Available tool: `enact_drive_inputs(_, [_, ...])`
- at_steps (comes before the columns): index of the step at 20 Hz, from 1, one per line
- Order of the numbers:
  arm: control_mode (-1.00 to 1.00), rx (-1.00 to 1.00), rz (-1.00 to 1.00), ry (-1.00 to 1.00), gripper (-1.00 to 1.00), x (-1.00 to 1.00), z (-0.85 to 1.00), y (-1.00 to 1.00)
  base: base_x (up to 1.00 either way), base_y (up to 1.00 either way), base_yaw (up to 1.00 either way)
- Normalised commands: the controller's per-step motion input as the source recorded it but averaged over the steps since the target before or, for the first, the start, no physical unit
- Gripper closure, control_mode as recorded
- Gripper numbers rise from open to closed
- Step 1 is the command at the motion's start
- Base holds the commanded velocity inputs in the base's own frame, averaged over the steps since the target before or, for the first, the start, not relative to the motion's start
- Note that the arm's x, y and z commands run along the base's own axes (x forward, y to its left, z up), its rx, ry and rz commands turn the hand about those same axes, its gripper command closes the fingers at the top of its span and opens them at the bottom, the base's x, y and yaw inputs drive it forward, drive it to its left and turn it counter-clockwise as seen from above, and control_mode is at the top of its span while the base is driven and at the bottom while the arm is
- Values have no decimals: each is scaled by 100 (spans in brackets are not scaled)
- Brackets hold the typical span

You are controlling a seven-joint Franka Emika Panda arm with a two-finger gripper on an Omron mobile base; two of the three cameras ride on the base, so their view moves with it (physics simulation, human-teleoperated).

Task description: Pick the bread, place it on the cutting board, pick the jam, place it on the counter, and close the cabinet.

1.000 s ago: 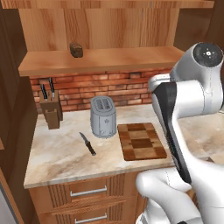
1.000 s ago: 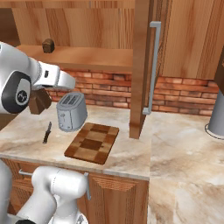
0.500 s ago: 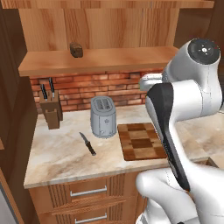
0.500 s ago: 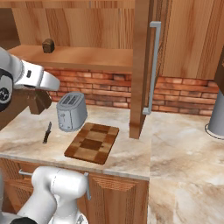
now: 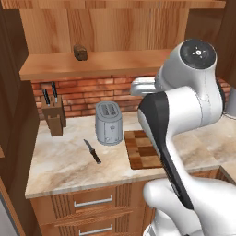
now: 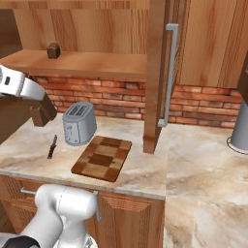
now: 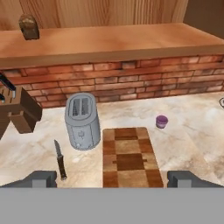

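My claw (image 7: 112,178) hangs released, its two dark tips spread wide at the bottom of the hand view with nothing between them. The bread (image 7: 28,26) sits on the cabinet shelf (image 7: 131,41) up at about eleven o'clock from where I look, far off to the upper left and well apart from my tips; in the left base view it is the small dark lump (image 5: 80,52) on the shelf above the knife block (image 5: 54,119). That is the relation my next move turns on, as I judge it: I must rise and swing toward eleven o'clock, over the toaster (image 7: 82,120), to reach it. The chunk looks stubby, a little taller than wide, so I see no strong long axis to line up with. The cutting board (image 7: 129,156) lies almost straight ahead at twelve o'clock, just above my tips, its long side running away from me, with the toaster just beside its left edge. The jam (image 7: 162,121) already stands on the surface (image 7: 192,131) at about one o'clock, near the board's far right corner but not touching it. A knife (image 7: 59,159) lies at ten o'clock. The cabinet door (image 6: 160,72) stands open.
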Motion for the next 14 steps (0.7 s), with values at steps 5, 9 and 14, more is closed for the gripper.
enact_drive_inputs(5, [-100, 1, 0, 0, -100, -7, 17, 43, 0, 0, 0])
enact_drive_inputs(9, [-100, 0, 0, 0, -100, 0, 18, 38, 0, 0, 0])
enact_drive_inputs(14, [-100, 0, 1, -6, -100, 0, 0, 35, 0, 0, 0])
